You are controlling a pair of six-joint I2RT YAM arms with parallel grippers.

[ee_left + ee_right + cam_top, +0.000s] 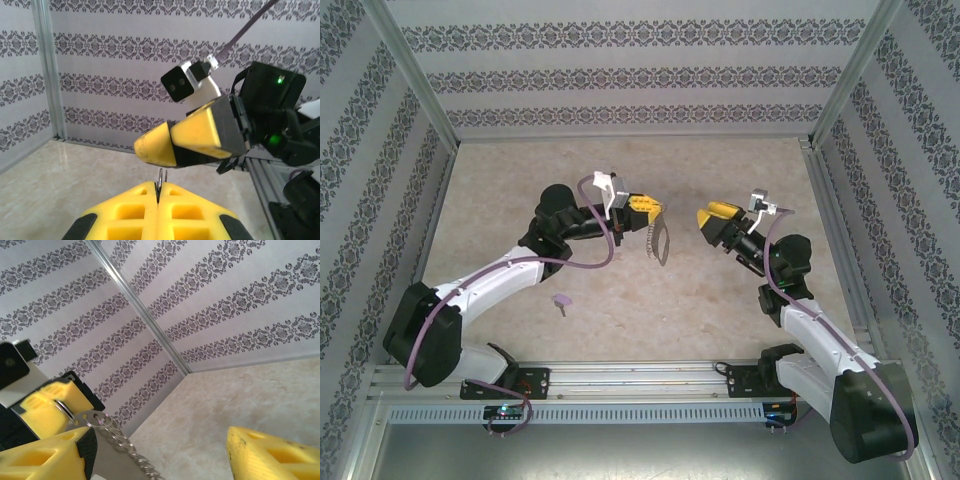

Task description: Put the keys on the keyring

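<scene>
The left pincer is clamped shut on the top of the keyring, which hangs just beneath it, while the right pincer faces it nearby, spread open and empty, and the purple key lies on the table well apart from both.
</scene>
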